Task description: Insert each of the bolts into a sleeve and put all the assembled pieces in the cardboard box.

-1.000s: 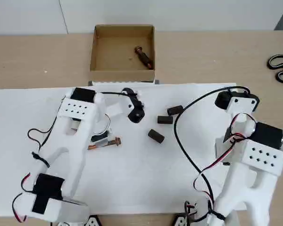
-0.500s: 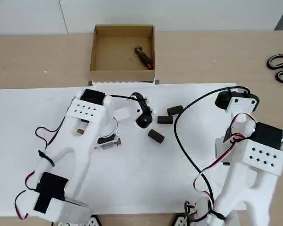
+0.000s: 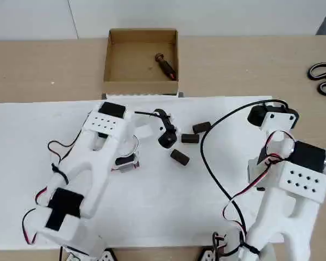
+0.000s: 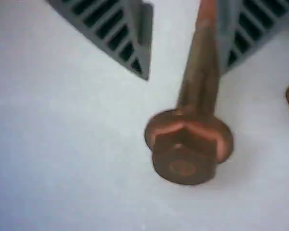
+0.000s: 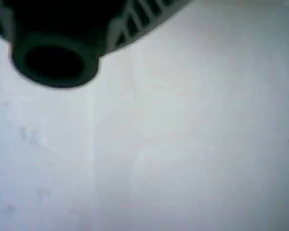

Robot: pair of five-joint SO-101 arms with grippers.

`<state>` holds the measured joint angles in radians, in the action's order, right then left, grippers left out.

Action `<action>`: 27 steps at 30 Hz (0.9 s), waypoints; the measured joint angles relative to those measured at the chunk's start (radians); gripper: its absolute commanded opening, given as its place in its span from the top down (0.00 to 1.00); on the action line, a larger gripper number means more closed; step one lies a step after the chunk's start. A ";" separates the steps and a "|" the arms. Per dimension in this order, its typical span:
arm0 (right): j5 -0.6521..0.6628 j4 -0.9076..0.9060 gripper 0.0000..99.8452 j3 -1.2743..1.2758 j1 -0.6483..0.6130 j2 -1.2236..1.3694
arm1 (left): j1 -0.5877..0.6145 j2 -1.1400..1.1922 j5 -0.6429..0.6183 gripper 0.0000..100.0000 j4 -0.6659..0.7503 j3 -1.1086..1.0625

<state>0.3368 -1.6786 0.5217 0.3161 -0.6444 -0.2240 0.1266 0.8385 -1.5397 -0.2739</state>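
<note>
**Straddling a bolt, gripping a sleeve**

Beyond the left gripper [image 4: 183,70], the cardboard box [image 3: 113,57] holds one assembled piece [image 3: 165,66]. That gripper's jaws stand apart around a copper bolt [image 4: 188,149], its shaft against one finger and its head past the tips. Three loose sleeves [image 3: 190,138] lie between the grippers, nearer the left. The right gripper [image 5: 58,29] is clamped on a dark sleeve [image 5: 55,60].

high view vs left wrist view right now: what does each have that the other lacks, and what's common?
High view: the cardboard box with one assembled piece inside, three loose sleeves on the white paper, scissors off the paper, both arms. Left wrist view: the bolt close up, hex head toward the camera, shank between the left gripper and its open ribbed fingers. Shared: the paper and the left gripper.
</note>
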 measured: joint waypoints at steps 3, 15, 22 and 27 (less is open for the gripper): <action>0.000 0.000 1.00 0.000 0.000 0.000 | 0.000 0.037 0.000 0.91 0.003 0.040; 0.000 0.000 1.00 0.000 0.000 0.000 | -0.002 0.176 0.000 0.91 0.034 0.083; 0.000 0.000 1.00 0.000 0.000 0.000 | -0.003 0.184 0.002 0.91 0.063 0.081; 0.000 0.000 1.00 0.000 0.000 0.000 | -0.021 0.204 0.005 1.00 0.071 0.081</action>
<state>0.3368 -1.6786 0.5217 0.3161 -0.6444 -0.2455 0.3307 0.8431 -1.4691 -0.1926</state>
